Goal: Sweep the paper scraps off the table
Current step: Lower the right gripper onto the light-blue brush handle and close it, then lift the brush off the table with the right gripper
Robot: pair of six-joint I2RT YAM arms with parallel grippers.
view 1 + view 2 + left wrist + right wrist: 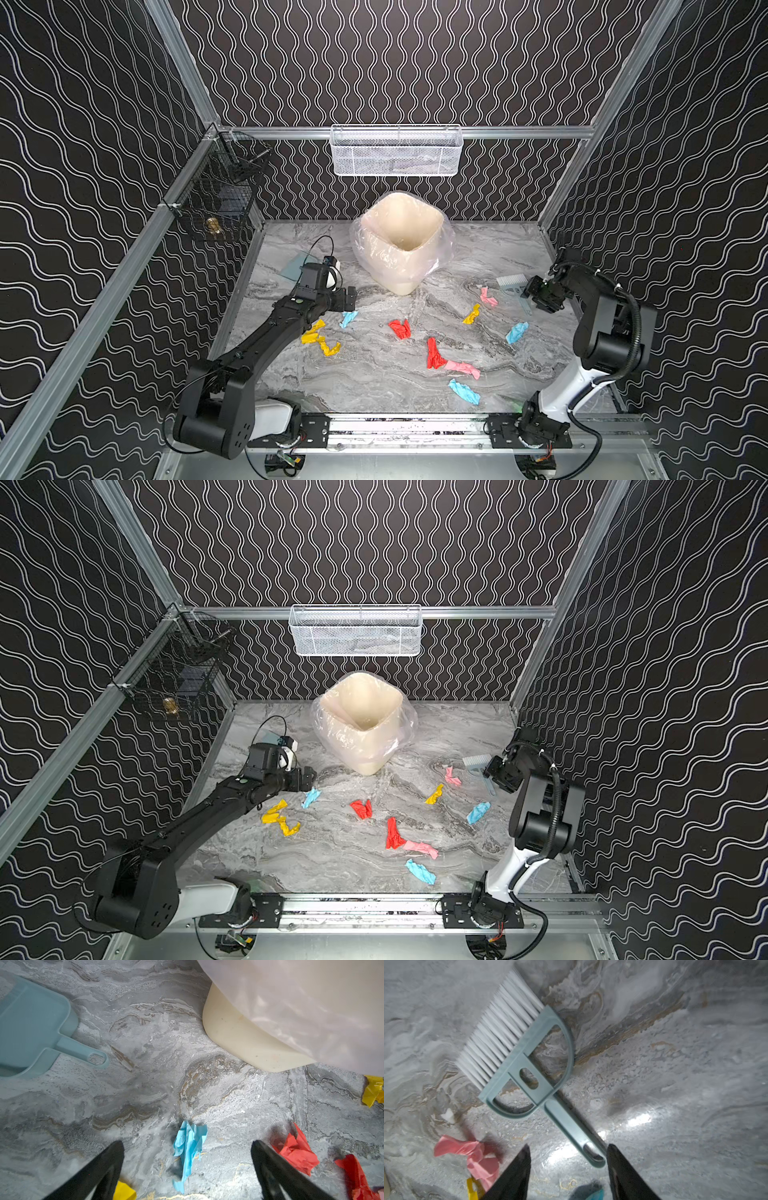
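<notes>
A: Count about ten small crumpled paper scraps in red, yellow, light blue and pink in both top views, strewn over the middle and front of the grey-and-white marble-veined table, from near its left edge to near its right.

B: Catch only a few from the wrists: one blue, two red and bits of yellow in the left wrist view; one pink, with slivers of yellow and blue, in the right wrist view.

A: Get the pale blue plastic dustpan, flat, with its holed handle, only in the left wrist view. Find just a corner of the dustpan in a top view, behind the left wrist, toward the left edge.

B: Same for the pale blue plastic brush with white bristles: flat by the right edge, handle partly hidden from above, laid out fully in the right wrist view.

A: See the left arm stretched low and forward from the front-left corner, left gripper spread wide, grasping nothing, the blue scrap on the table between its fingers, apart from both.

B: See the right arm folded, elbow high, right gripper pointed down. Read its jaws as apart, astride the tip of the brush handle, not clamped on it.

A: Note a cream plastic bin lined with a clear bag, upright at the back middle.
</notes>
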